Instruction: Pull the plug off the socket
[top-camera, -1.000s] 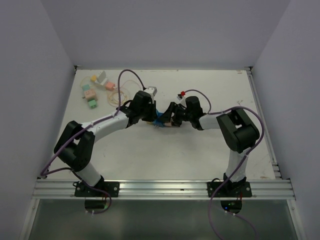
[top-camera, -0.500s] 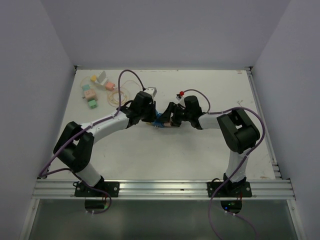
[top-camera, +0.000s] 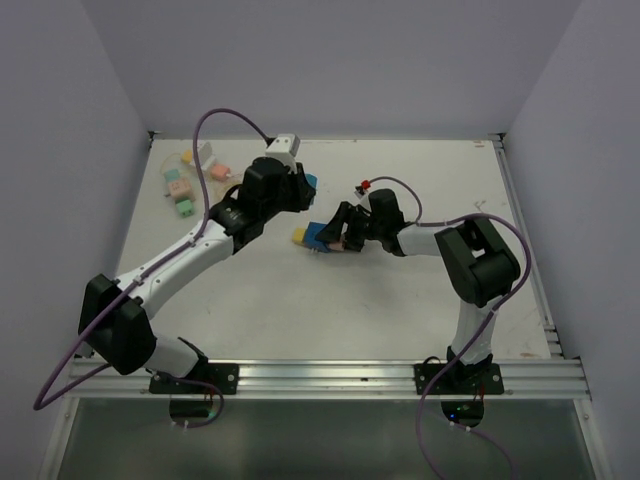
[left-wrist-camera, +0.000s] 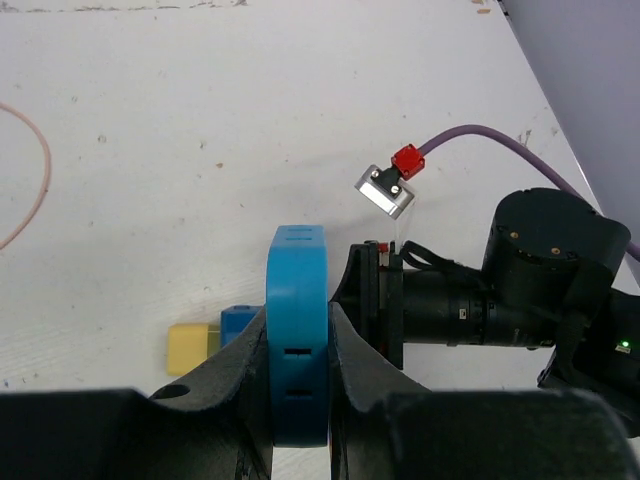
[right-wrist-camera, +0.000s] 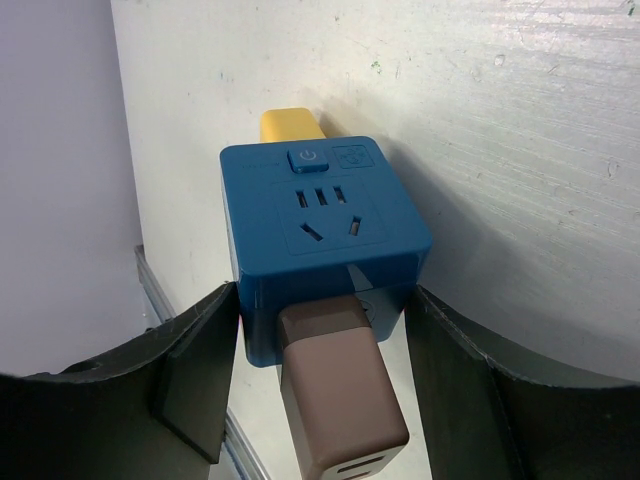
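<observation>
Left fingers (left-wrist-camera: 225, 400) are clenched on the blue plug (left-wrist-camera: 297, 330), holding it up off the table (top-camera: 400, 300) and well apart from the socket cube (right-wrist-camera: 320, 235). The cube lies near the middle of the table, on the near side of the plug. Right fingers (right-wrist-camera: 190, 370) are pressed against both sides of that cube, gripping it. The pull looks done, since the plug is free of the socket. Next, the left fingers need only lower the plug onto bare table and let go, and the right fingers can then release the cube. Counted left to right: about five pastel blocks (top-camera: 178, 188) at the far left, too small to be sure of; one blue plug; one yellow plug (right-wrist-camera: 292, 125); one socket cube; one brown plug (right-wrist-camera: 340, 390) seated in the cube's near face
</observation>
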